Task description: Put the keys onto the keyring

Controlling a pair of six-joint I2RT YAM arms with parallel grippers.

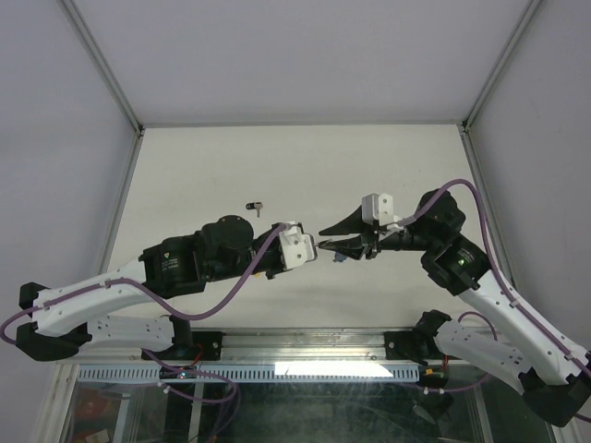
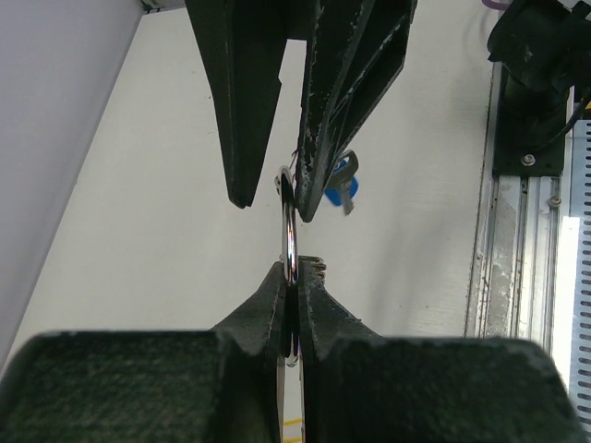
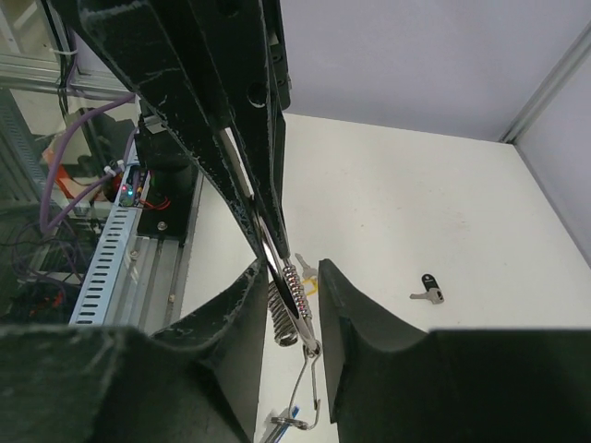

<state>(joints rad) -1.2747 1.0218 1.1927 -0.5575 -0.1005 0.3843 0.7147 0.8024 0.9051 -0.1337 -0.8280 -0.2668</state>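
Threading looked unfinished: left gripper [image 2: 294, 268] clamped tight on the thin silver wire keyring [image 2: 289, 226]; right gripper [image 2: 275, 208] stood part-open astride it, small blue-headed metal key [image 2: 340, 180] dangling beside its jaw.

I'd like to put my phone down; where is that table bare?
Bare table lies along the back wall and right of the small black key. Crowded: the middle, where left gripper and right gripper meet at the keyring.
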